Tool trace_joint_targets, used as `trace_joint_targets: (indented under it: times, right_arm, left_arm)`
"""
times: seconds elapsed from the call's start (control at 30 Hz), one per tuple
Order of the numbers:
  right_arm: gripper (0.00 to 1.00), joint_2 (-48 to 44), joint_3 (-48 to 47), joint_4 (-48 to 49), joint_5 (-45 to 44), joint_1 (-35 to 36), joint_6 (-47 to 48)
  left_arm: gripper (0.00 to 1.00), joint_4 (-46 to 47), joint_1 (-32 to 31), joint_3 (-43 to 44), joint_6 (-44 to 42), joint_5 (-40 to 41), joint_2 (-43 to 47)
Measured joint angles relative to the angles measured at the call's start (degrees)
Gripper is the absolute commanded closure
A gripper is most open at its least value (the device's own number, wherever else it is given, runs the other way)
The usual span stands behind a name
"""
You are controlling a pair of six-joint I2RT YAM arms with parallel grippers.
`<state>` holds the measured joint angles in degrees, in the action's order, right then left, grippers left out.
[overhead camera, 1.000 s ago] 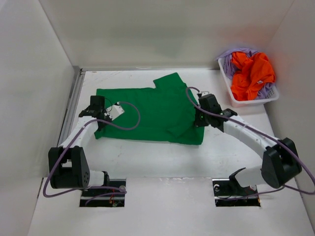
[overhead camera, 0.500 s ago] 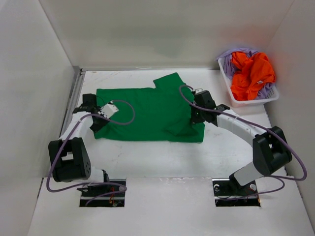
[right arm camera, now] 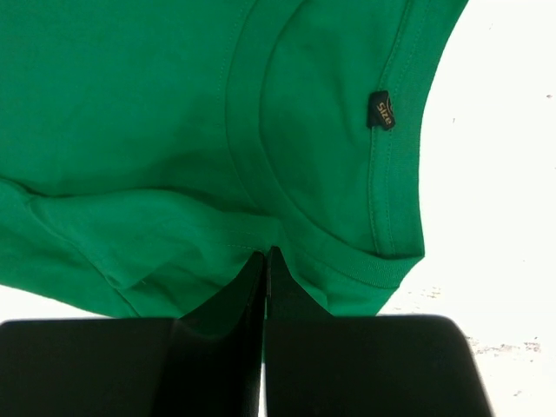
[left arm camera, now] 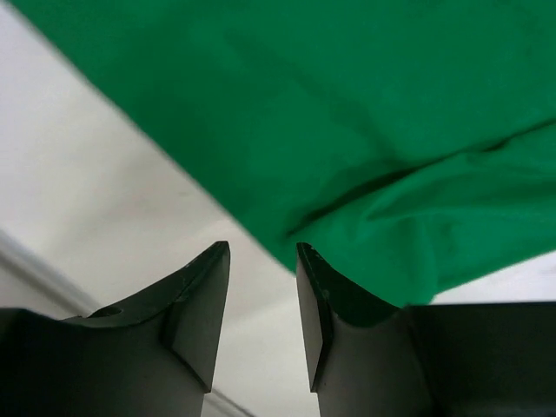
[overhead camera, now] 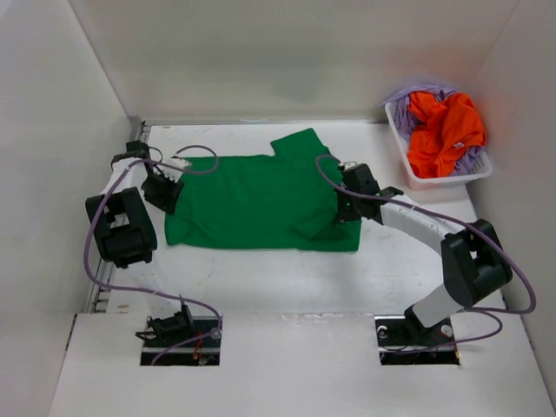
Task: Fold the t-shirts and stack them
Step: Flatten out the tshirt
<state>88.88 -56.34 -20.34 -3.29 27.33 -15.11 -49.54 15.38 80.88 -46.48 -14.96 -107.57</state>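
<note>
Pinning green t-shirt (overhead camera: 252, 195) flat for your fold | right hand (right arm camera: 265, 254) clamped by collar (right arm camera: 250, 165) | left hand (left arm camera: 263, 249) ajar (empty)

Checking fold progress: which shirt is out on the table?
The green t-shirt, spread on the table; the orange t-shirt and lavender t-shirt lie bunched in the white basket.

Your top view's bright and even, just soft shadows. Left wrist shot shows the green t-shirt (left arm camera: 347, 104) slightly out of focus; right wrist's table (right arm camera: 504, 174) blows out white at right.
</note>
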Motion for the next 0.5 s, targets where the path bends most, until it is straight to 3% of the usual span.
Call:
trace_joint_targets:
  times: [0.5]
  right_arm:
    - [1.0,1.27,0.11,0.24,0.98,-1.51,0.37]
  left_arm:
    - [0.64,-5.38,-0.13,-0.52,1.6,-1.7,-3.91]
